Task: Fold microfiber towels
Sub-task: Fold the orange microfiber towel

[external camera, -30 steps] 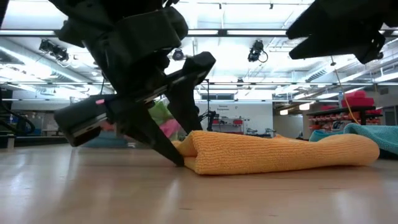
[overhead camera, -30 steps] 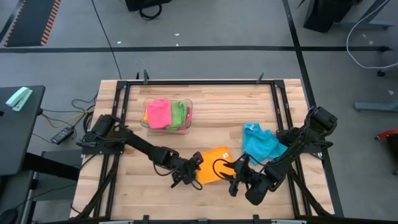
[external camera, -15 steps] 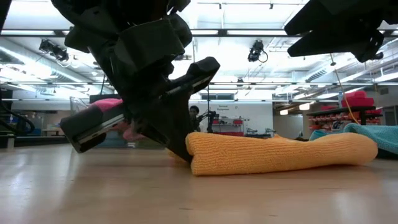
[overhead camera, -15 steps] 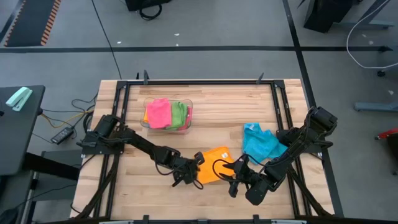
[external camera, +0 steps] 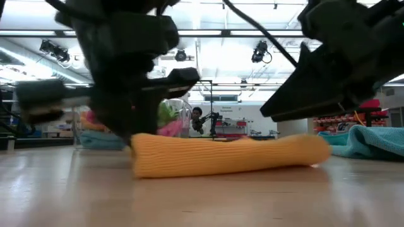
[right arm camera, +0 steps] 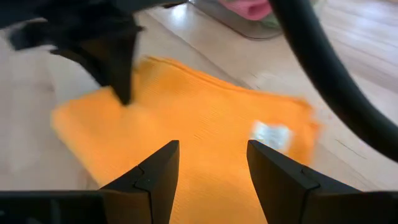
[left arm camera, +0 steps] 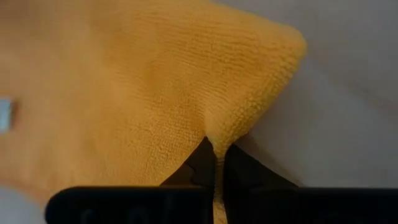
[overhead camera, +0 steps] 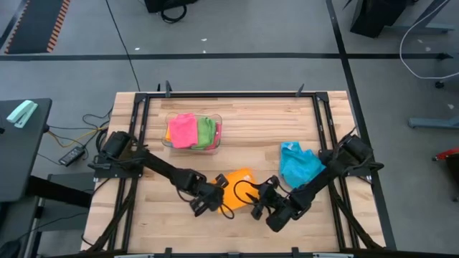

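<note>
**Left tool pinches a corner of the orange towel near the front of the bench**

The wooden bench [overhead camera: 237, 125] carries everything, framed by dark rails. Two dark arms reach in from its sides and meet toward the front edge, the left arm [overhead camera: 154, 166] from the left side and the right arm [overhead camera: 326, 178] from the right.

Toward the back left of the bench stands a clear plastic bin [overhead camera: 192, 132] with a pink towel [overhead camera: 182, 130] and a green towel [overhead camera: 206, 132] folded inside, side by side. On the right, near the right arm, a blue towel [overhead camera: 297, 165] lies in a rumpled heap on the bare wood.

Between the two tools lies the orange towel [overhead camera: 237, 185], flat on the bench and doubled over, showing as a low, rounded roll [external camera: 227, 154] in the low view. A small white label [right arm camera: 272, 134] sits on its upper face.

The left tool [overhead camera: 210, 201] is clenched on a corner of the orange towel [left arm camera: 249, 106]; its fingers [left arm camera: 200, 163] meet tightly with the cloth's edge pinched between them.

The right tool [overhead camera: 261, 203] hangs just beside the towel's other end, released, its two fingers [right arm camera: 158, 174] standing apart above the orange cloth and gripping nothing.
</note>
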Robot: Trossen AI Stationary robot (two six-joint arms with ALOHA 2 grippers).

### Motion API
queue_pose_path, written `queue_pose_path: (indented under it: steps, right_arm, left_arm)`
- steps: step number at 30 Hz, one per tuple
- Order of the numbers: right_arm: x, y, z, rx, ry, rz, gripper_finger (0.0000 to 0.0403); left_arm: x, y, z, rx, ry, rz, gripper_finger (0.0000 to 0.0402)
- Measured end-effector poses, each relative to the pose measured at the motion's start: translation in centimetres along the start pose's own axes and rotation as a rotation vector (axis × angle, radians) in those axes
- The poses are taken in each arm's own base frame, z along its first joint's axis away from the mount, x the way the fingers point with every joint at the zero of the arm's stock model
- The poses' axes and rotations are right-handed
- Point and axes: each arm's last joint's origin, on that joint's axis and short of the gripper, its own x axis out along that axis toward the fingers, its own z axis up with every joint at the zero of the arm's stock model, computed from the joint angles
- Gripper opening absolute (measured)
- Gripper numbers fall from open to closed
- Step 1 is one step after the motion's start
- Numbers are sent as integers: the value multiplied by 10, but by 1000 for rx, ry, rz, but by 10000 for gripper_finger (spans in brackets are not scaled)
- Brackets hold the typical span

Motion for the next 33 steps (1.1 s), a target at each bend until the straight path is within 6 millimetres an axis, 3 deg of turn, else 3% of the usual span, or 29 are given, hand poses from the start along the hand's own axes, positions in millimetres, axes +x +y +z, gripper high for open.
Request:
queue_pose_path:
  steps: [8,15,20,27,33]
  right_arm:
    - [21,-12,11,-12,11,-74,197]
    - [41,-12,27,-43,39,0,197]
    - [43,-7,32,-67,25,46,197]
    - [42,-13,26,-92,74,6,197]
    - [42,-17,23,-116,99,-19,197]
  left_arm:
    - [-14,-17,17,-16,32,-193,10]
    - [-27,-15,31,-39,39,-242,28]
    - [-35,-8,38,-54,34,-239,9]
    - [-43,1,47,-56,0,-233,30]
    - [-44,3,48,-56,-6,-229,13]
